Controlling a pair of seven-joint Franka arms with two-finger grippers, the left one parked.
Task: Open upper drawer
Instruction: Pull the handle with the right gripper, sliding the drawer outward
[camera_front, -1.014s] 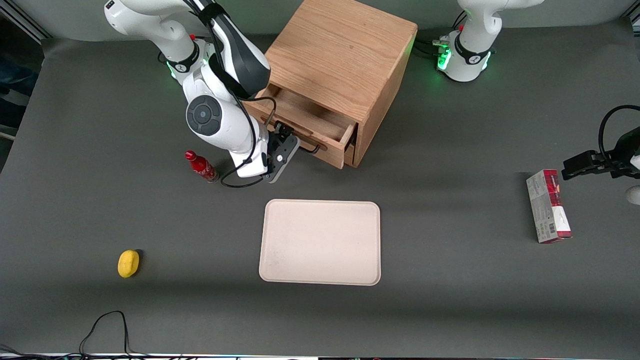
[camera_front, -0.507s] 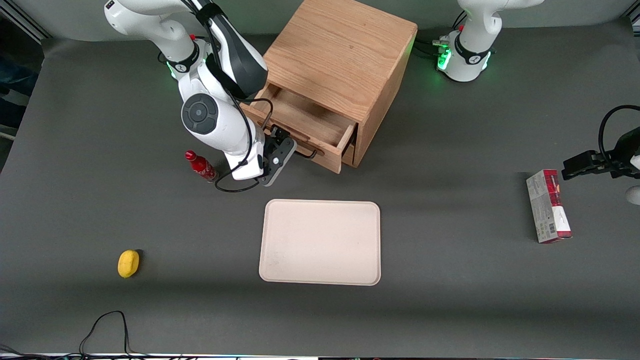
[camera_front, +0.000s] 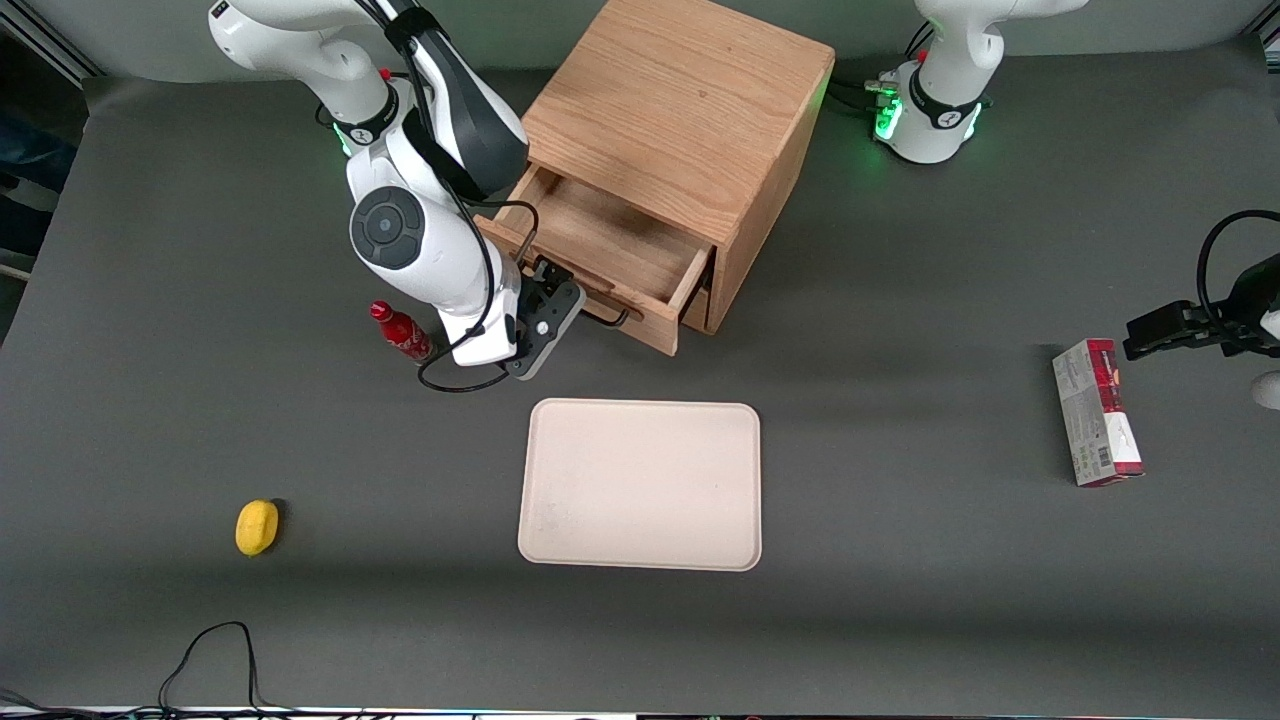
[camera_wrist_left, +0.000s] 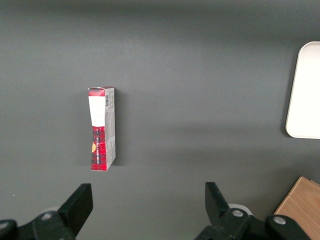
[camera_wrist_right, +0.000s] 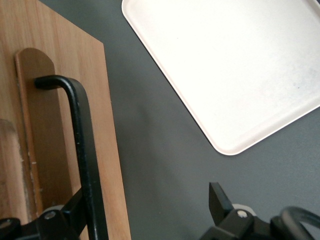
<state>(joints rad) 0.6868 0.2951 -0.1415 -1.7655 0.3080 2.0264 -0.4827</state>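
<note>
Dark grey table (camera_front: 900, 620), upper drawer (camera_front: 600, 255) pulled out of cabinet (camera_front: 680, 110), pincer (camera_front: 556, 296) spread around its black handle (camera_wrist_right: 85, 150), tray (camera_front: 640, 485) nearer the camera.

- The cabinet (camera_front: 690, 110) is showing light oak wood with plain grain, smooth and satin
- The upper drawer (camera_front: 600, 240) is showing the same wood; its handle (camera_wrist_right: 82, 150) is looking like a smooth, matt black bar
- The gripper (camera_front: 557, 297), at the cabinet's 7 o'clock with the handle between its spread jaws, is looking like matt black plastic
- The tray (camera_front: 640, 485), at the cabinet's 6 o'clock, is looking cream, matt and faintly speckled
- The table (camera_front: 900, 600) is showing a dark grey matt cover
- The bottle (camera_front: 402, 333) is gleaming glossy red
- The box (camera_front: 1095, 410) is looking like printed cardboard
</note>
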